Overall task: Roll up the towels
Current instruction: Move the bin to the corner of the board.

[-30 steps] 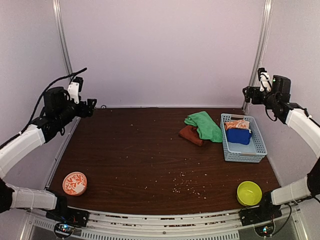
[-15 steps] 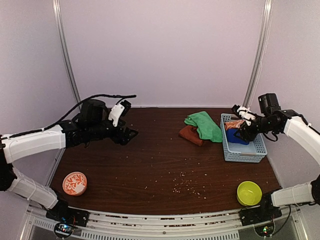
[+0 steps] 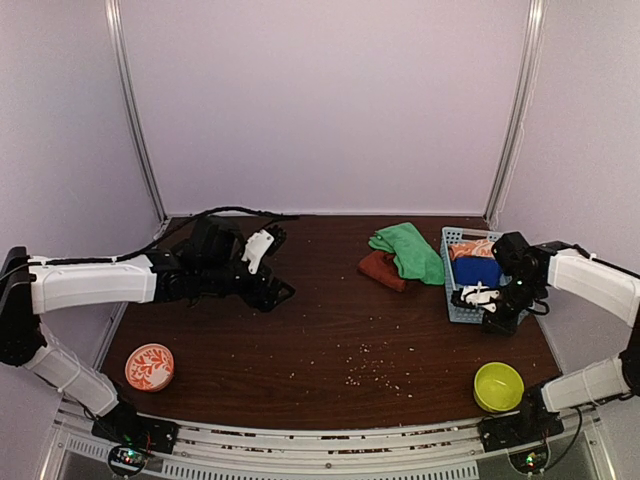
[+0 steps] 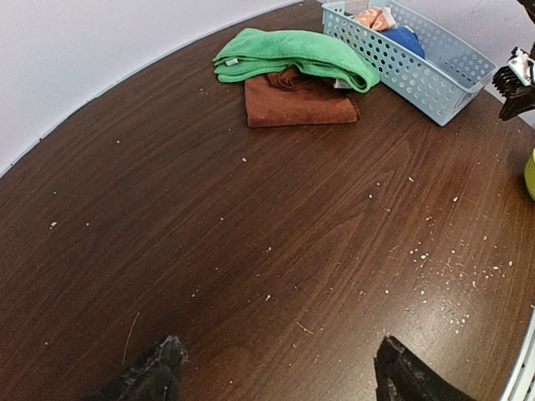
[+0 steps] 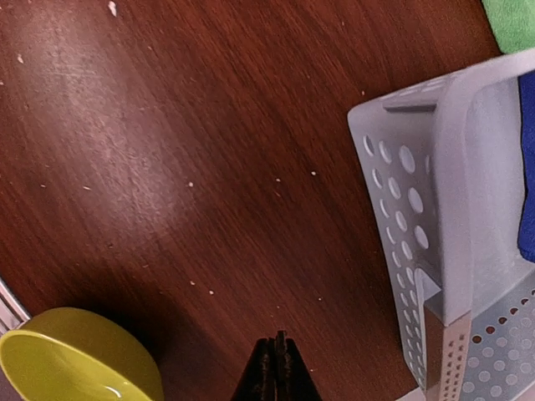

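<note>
Crumbs (image 3: pixel 365 352) are dotting the brown table (image 3: pixel 300 330) between the arms. I'm seeing the left fingers (image 4: pixel 155 378) standing wide apart, gripping nothing, hovering over bare wood well short of the towels. The right fingers (image 5: pixel 269 378) are pressing together on nothing, just beside the pale blue basket (image 3: pixel 447 265), with a yellow-green bowl (image 3: pixel 498 386) near. The green towel (image 3: pixel 408 250) is lying crumpled over the rust-red towel (image 3: pixel 381 270), its end reaching the basket's left wall. The basket is holding a blue bundle (image 3: pixel 478 270) and an orange patterned one (image 3: pixel 472 247). A red patterned bowl (image 3: pixel 149 367) is sitting near left.
</note>
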Controlling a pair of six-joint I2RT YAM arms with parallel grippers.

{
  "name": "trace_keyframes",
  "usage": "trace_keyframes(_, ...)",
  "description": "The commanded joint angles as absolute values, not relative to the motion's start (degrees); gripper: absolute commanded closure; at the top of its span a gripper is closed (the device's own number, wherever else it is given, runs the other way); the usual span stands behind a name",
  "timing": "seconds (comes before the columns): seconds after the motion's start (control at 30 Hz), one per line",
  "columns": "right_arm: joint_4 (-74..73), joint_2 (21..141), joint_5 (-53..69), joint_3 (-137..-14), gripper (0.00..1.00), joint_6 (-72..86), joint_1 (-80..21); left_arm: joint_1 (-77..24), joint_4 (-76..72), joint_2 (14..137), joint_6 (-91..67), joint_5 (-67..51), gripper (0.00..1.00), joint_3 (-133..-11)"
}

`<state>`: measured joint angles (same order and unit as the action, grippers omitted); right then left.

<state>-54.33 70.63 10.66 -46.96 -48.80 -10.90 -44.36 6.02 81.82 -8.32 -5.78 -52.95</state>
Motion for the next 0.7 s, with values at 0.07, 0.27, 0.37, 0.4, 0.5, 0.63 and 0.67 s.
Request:
trace_keyframes(0.07,-46.8,74.6,-3.8,-46.9,1.00,-49.2,-10.8,-44.7,1.5,82.9,-10.0,-6.3,0.19,-53.6)
trace_keyframes(0.27,-37.5,81.7,-10.3,-51.3,1.00,-51.6,-8.5,-44.7,-0.9,84.5,-11.8,-7.7,0.20,-53.0)
trace_keyframes(0.37,-34.2,86.7,-10.8,-55.3,1.00,-51.8,-6.2,-44.7,-1.5,84.9,-12.2,-7.8,0.20,-52.7)
trace_keyframes(0.4,-33.5,88.3,-10.9,-56.5,1.00,-51.7,-5.6,-44.7,-1.5,84.9,-12.3,-7.6,0.20,-52.6)
trace_keyframes(0.5,-32.0,91.7,-10.9,-59.0,1.00,-50.8,-4.8,-44.7,-1.5,85.0,-12.5,-7.1,0.20,-52.1)
trace_keyframes(0.63,-36.4,92.0,-5.8,-61.6,0.92,-49.1,-5.9,-44.7,-1.5,85.6,-13.0,-6.2,0.20,-51.6)
trace_keyframes(0.67,-39.7,91.2,-2.6,-62.5,0.86,-49.0,-6.7,-44.7,-1.5,85.8,-13.1,-6.1,0.20,-51.5)
